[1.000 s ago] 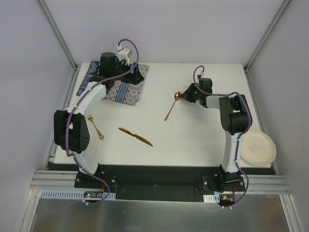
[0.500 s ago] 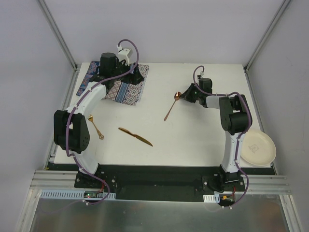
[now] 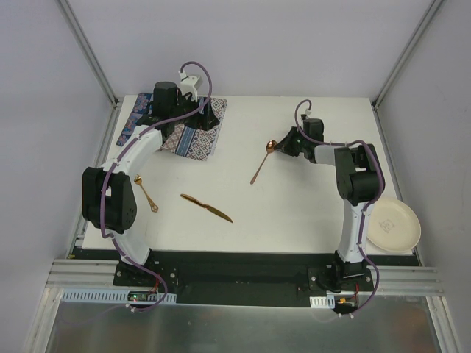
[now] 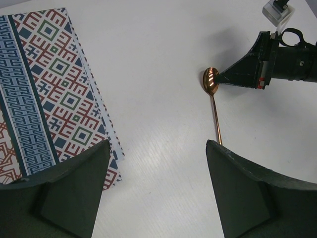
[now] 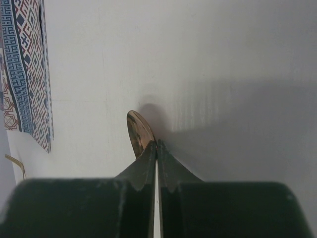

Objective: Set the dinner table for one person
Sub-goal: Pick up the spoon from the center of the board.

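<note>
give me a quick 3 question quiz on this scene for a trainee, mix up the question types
1. True or false: the left gripper is shut.
2. The right gripper has its tips at which thing? A) a cup B) the spoon C) a napkin
3. Fill in: the plate sits at the dinner table's near ____ corner.

Key
1. False: its jaws stand wide open, with nothing between them.
2. B: the shut tips meet the spoon's bowl.
3. right
</note>
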Controlling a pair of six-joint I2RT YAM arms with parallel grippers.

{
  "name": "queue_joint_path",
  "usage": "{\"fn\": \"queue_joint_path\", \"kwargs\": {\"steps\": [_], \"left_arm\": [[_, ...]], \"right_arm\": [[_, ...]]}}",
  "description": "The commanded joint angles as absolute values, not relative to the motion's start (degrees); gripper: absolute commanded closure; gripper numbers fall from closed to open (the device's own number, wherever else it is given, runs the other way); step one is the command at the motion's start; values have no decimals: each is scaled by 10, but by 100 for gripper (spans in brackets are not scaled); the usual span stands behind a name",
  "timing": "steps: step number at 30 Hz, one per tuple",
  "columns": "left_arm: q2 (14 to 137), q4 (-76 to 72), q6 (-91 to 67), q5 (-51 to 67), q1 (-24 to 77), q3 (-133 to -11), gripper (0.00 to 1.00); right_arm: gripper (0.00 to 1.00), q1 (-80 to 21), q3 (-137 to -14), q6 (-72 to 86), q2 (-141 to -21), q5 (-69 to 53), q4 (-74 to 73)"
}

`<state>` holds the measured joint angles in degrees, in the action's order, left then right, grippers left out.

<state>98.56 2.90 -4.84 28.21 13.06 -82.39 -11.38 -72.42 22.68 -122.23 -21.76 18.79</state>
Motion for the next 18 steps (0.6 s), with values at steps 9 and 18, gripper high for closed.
{"fn": "queue_joint_path", "kwargs": {"steps": [9, 18], "left_arm": [[963, 18, -32, 285, 134, -814, 23], [967, 18, -31, 285, 136, -811, 23]], "right_arm": [[99, -108, -720, 210, -1179, -205, 156], [99, -77, -665, 203, -1122, -180, 149]]}}
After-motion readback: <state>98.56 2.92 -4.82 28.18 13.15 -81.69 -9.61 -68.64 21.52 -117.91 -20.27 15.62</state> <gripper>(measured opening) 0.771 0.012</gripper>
